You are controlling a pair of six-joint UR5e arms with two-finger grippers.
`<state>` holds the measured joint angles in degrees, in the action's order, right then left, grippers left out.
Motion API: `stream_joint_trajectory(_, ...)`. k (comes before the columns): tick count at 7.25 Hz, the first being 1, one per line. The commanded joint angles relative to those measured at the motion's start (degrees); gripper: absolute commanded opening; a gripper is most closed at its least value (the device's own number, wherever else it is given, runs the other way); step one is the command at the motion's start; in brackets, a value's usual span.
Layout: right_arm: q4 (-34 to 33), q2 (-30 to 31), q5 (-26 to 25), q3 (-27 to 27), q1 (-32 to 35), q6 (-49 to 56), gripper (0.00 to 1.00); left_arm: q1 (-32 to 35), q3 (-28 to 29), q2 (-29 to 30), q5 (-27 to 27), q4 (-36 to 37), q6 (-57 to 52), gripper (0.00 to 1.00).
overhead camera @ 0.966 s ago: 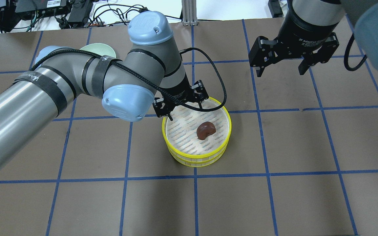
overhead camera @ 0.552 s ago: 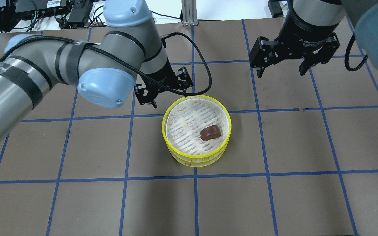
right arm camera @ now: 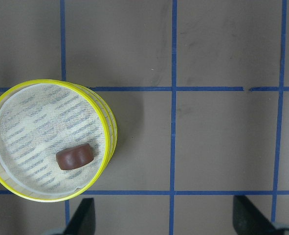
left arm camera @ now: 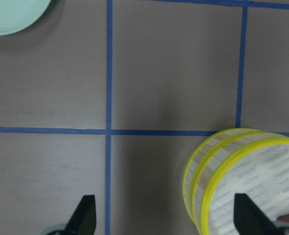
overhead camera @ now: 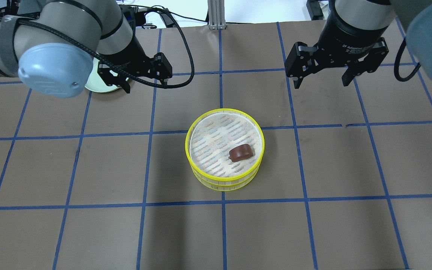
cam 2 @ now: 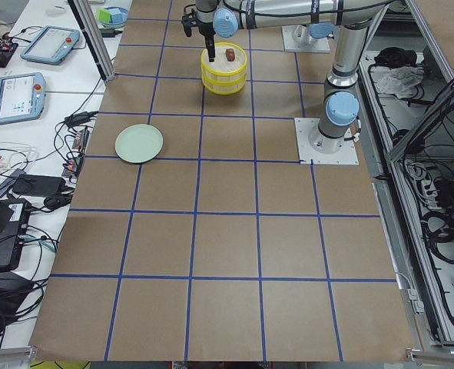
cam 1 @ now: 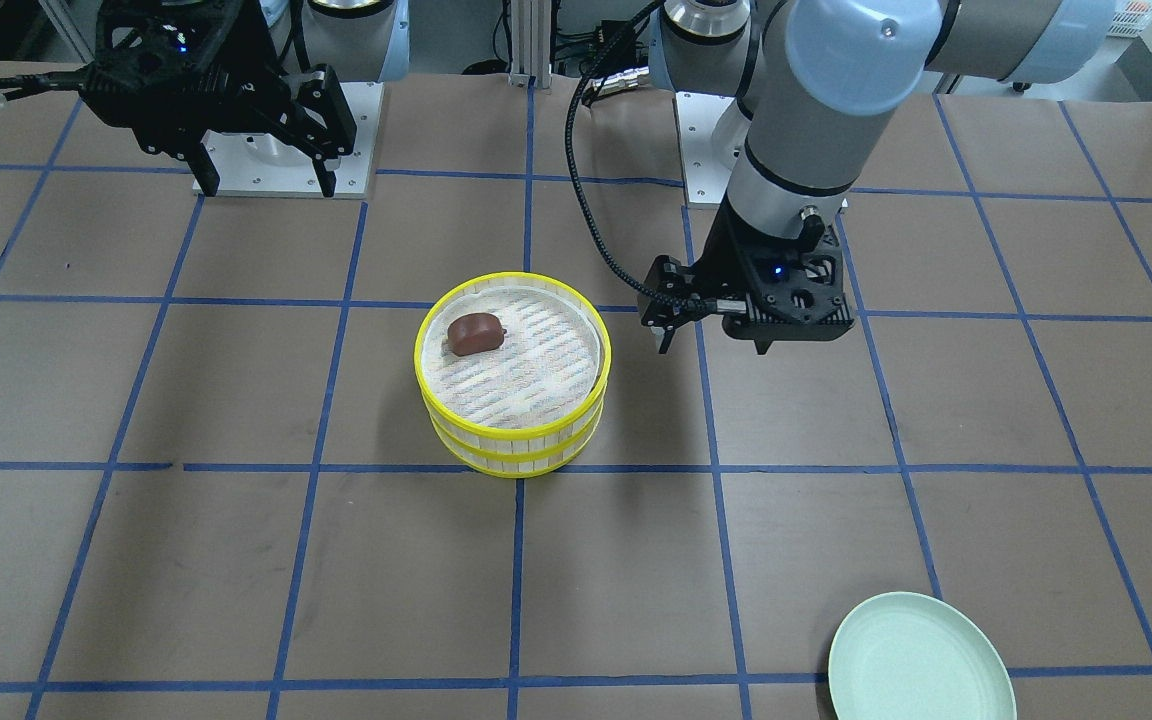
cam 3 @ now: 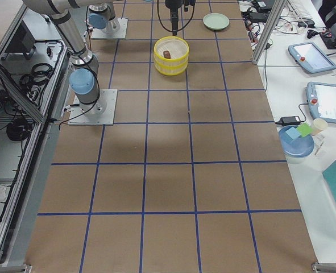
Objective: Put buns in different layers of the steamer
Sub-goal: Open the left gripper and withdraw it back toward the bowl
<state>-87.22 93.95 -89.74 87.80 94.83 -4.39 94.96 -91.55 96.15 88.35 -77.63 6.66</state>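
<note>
Brown bun [overhead camera: 241, 153] on floor of top tier [overhead camera: 223, 110] of steamer [cam 1: 511, 435], near rim. Pale bun unseen; lower tier [overhead camera: 221, 186] interior hidden. Left pincer [left arm camera: 165, 220] spread, empty, near steamer; right pincer [overhead camera: 321, 80] spread, empty, well apart. Risk: low arm sweep clipping rim, shifting top tier, rolling bun.

Lit brightly and evenly from above. Throws only soft, diffuse shadows onto the table [overhead camera: 332, 232] beside the steamer [overhead camera: 221, 183]. Burns out to white beyond the far table edge in the overhead view. Leaves small specular highlights on the left arm [cam 1: 851, 45]. Renders the exterior views sharp and the side views small in detail; softens noticeably in the left wrist view.
</note>
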Motion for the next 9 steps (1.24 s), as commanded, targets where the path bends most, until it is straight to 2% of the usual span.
stream_joint_trajectory(1, 0.2, 0.0, 0.0, 0.0, 0.0, 0.0, 1.00, -3.4, 1.1, -0.7, 2.4, -4.6, -6.1, 1.00)
stream_joint_trajectory(6, 1.3, 0.1, -0.1, 0.0, 0.0, 0.1, 1.00, -4.4, 3.1, -5.0, 2.4, -7.9, -8.2, 1.00)
stream_joint_trajectory(7, 1.3, 0.1, -0.1, 0.0, 0.0, 0.1, 1.00, -4.8, 3.6, -6.6, 2.9, -11.5, -8.3, 1.00)
stream_joint_trajectory(9, 1.3, 0.2, -0.1, 0.0, 0.0, 0.1, 1.00, -6.4, 4.4, -8.1, 2.3, -12.3, -8.8, 1.00)
